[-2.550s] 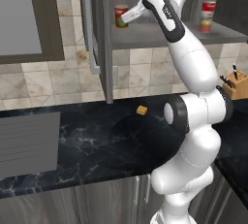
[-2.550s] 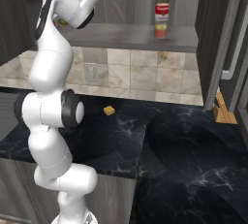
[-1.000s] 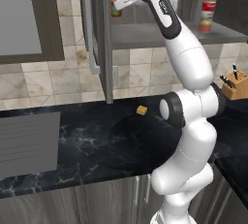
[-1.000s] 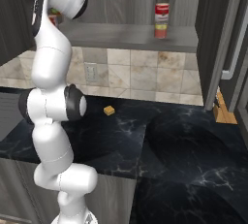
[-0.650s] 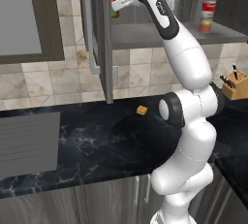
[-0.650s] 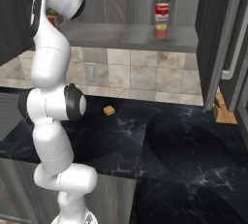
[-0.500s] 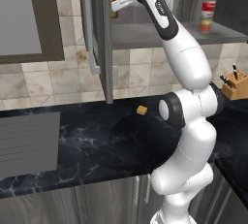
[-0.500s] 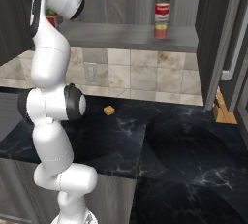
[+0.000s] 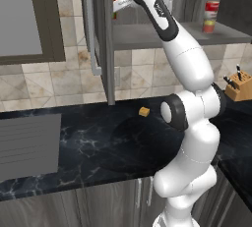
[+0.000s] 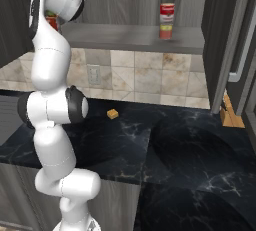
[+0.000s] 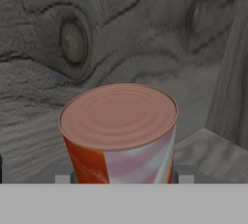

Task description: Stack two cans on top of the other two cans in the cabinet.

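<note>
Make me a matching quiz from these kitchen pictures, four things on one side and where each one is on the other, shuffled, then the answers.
Things:
1. held can
2. stacked cans
3. knife block
4. small tan cube

Places:
A. on the dark counter near the tiled wall
B. right part of the cabinet shelf
C. in the shut gripper, raised by the shelf's left end
D. counter's far right end

Pairs: 1-C, 2-B, 3-D, 4-A

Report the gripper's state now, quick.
Gripper: shut on a red and white can, held up inside the cabinet.
</note>
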Controlling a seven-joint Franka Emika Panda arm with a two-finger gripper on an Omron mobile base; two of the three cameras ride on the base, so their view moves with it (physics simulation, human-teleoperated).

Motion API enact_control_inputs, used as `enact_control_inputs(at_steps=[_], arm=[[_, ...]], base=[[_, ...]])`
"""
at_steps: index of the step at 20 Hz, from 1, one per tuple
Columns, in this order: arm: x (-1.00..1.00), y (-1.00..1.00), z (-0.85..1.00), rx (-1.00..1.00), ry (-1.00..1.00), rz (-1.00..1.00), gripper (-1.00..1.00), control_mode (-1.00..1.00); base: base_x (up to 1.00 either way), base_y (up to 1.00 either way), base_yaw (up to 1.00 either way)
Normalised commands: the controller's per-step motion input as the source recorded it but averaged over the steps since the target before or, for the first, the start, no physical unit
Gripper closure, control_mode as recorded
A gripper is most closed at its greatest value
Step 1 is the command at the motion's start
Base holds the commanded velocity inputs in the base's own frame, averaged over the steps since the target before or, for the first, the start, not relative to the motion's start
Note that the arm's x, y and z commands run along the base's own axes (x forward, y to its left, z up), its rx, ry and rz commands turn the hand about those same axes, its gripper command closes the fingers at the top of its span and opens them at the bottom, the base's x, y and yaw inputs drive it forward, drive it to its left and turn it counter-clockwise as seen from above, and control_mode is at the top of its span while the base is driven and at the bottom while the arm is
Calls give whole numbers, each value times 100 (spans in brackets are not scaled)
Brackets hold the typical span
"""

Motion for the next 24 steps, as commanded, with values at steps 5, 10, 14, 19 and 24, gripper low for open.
enact_control_inputs(at_steps=[5,10,14,19,24], arm=[[5,13,0,0,0,0,100,-100],[15,9,-1,0,0,0,100,-100],[14,4,0,0,0,0,100,-100],[6,3,0,0,0,0,100,-100],[0,2,0,0,1,0,100,-100]], base=[[0,0,0],[0,0,0],[0,0,0],[0,0,0],[0,0,0]])
